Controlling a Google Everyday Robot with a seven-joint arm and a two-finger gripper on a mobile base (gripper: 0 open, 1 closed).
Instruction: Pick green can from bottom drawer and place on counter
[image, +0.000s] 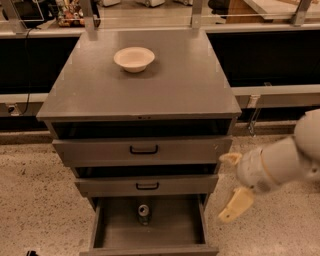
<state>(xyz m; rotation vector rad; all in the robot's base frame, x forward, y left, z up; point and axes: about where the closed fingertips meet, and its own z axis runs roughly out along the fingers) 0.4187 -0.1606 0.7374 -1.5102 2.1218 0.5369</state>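
The green can (144, 214) stands upright near the back of the open bottom drawer (98, 231), with its silver top showing. The grey counter (165, 92) tops the cabinet. My gripper (233, 183) hangs to the right of the cabinet, level with the middle drawer and up and to the right of the can. Its two cream fingers (236, 205) are spread apart, and it is open and empty. It touches neither the can nor the drawer.
A cream-white bowl (134, 59) sits on the back of the counter. The two upper drawers (144, 150) with black handles are slightly ajar. Speckled floor lies on both sides. Dark benches and metal posts stand behind the cabinet.
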